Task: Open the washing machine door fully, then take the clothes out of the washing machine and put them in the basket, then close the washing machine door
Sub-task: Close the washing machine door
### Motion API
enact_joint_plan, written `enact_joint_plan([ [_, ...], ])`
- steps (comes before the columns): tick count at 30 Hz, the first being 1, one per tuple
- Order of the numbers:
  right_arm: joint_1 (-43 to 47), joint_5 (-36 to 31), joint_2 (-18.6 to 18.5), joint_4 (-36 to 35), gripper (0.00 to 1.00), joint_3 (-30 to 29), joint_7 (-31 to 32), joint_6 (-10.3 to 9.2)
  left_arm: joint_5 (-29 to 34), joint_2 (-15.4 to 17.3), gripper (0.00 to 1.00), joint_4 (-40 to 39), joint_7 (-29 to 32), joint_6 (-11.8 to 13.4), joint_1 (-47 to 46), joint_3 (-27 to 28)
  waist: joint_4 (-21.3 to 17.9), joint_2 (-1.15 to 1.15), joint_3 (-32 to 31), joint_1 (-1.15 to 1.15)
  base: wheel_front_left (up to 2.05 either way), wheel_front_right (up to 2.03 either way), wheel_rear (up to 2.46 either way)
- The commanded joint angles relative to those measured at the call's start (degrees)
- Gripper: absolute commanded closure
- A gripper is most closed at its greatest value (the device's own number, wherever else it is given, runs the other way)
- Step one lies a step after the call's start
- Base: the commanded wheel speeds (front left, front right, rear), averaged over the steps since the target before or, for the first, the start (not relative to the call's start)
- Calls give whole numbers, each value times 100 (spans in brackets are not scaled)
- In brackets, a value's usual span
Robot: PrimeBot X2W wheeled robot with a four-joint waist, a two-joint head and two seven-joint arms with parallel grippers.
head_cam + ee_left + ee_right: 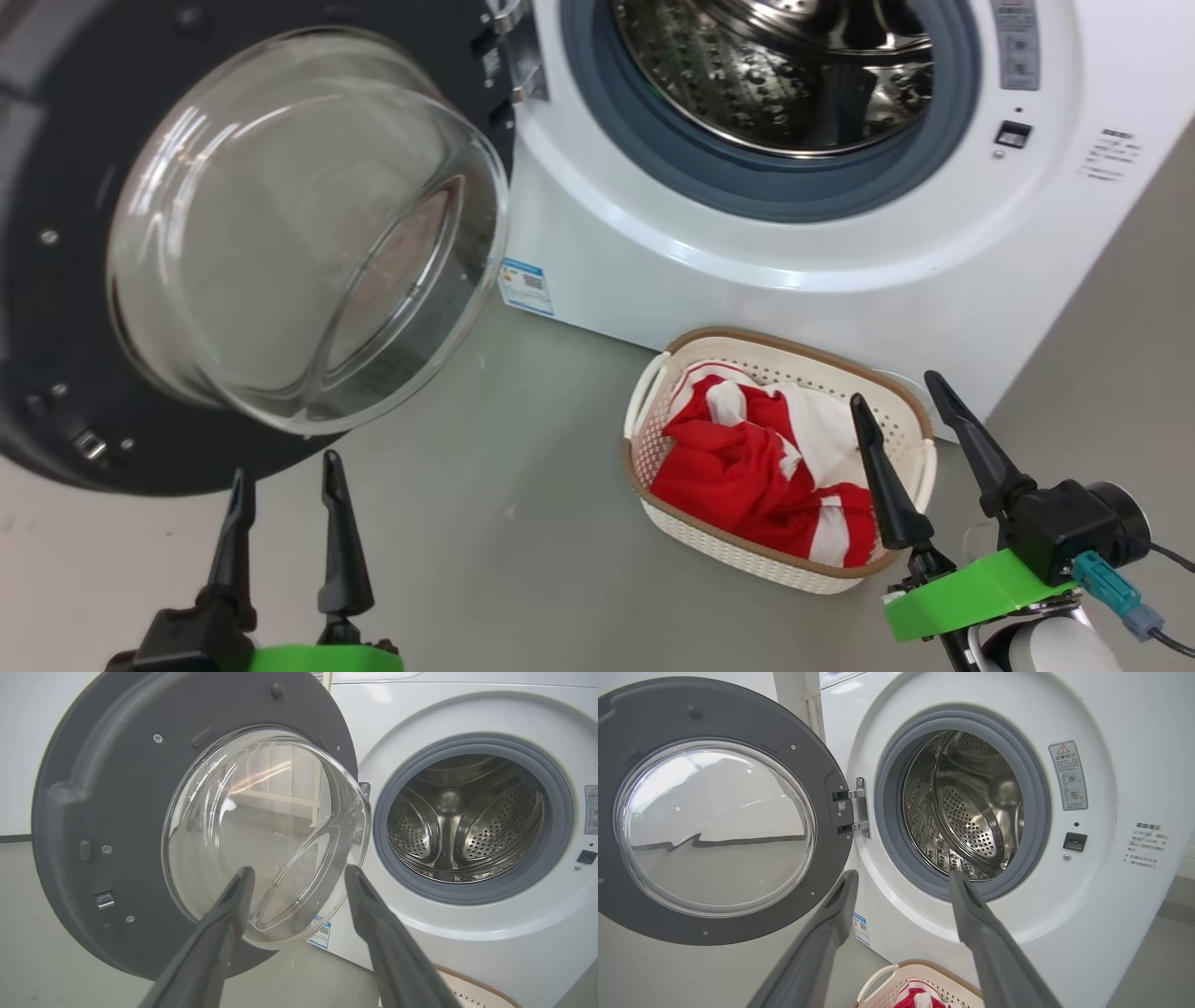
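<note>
The washing machine door stands swung wide open to the left, its glass bowl bulging toward me. The white washing machine shows a bare steel drum. On the floor in front sits the basket, holding the red and white clothes. My left gripper is open, low and just below the door. My right gripper is open too, over the basket's right end, holding nothing. The door and drum show past the left fingers; the door, drum and basket show in the right wrist view.
Grey floor stretches between the door and the basket. The machine's front carries a small blue label low on the left and a latch slot at the right of the opening. A white wall lies behind the door.
</note>
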Motion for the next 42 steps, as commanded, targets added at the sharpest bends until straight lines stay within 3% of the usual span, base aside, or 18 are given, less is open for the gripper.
enact_joint_plan([
  [1,-258,18,-28,-169,0,179,-36,26,98,64,0,-191,-69,47,-63,214,128,0,16,0,0,0,0],
  [27,-125,95,-28,-136,0,319,-36,26,-31,64,0,-439,-69,270,97,472,397,0,-217,0,0,0,0],
  [28,-118,97,-28,-132,0,318,-36,26,-62,64,15,-472,-69,274,88,506,392,0,-221,0,0,0,0],
  [29,-112,100,-28,-129,0,317,-36,26,-78,64,52,-500,-69,265,79,545,386,0,-223,0,0,0,0],
  [31,-100,104,-28,-127,0,314,-36,26,-186,64,96,-559,-69,225,36,677,377,0,-223,0,0,0,0],
  [32,-95,107,-28,-125,0,310,-36,26,-245,64,100,-599,-69,203,-2,767,374,0,-227,0,0,0,0],
  [37,-67,137,-28,-83,0,319,-36,26,-662,64,100,-815,-69,57,-266,1318,349,0,-278,0,0,0,0],
  [42,-56,154,-28,-56,0,334,-36,26,-1338,107,100,-719,-69,-301,-746,1981,317,0,-337,0,0,0,0],
])
